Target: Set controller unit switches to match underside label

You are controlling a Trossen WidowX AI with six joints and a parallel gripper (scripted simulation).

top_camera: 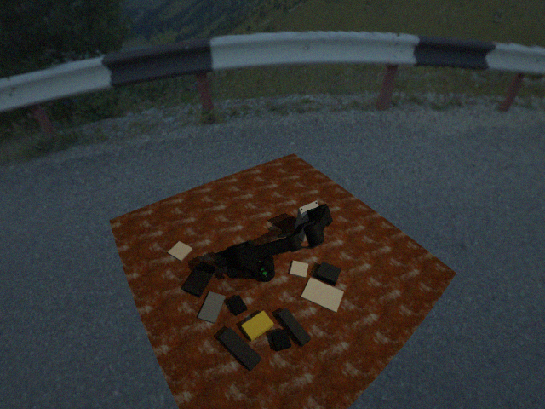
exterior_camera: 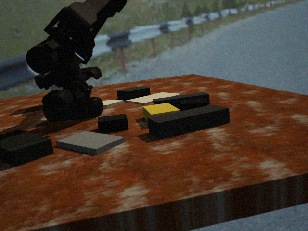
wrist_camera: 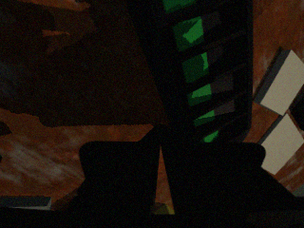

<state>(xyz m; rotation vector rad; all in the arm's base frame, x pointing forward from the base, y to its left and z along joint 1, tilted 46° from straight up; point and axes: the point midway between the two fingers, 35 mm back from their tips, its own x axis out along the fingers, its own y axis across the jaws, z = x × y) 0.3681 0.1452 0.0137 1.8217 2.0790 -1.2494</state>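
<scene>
The gripper point(wrist_camera: 161, 190) was closed tight, holding nothing, right over the dark, boxy controller unit point(wrist_camera: 199, 71) (its green-tipped rocker switches point(wrist_camera: 192, 33) ran in a row). The unit lay on the mottled rust-orange bench point(exterior_camera: 198, 154), among matte slabs: a yellow block point(exterior_camera: 160, 108), a flat grey plate point(exterior_camera: 90, 141), cream tiles point(wrist_camera: 287, 83).
</scene>
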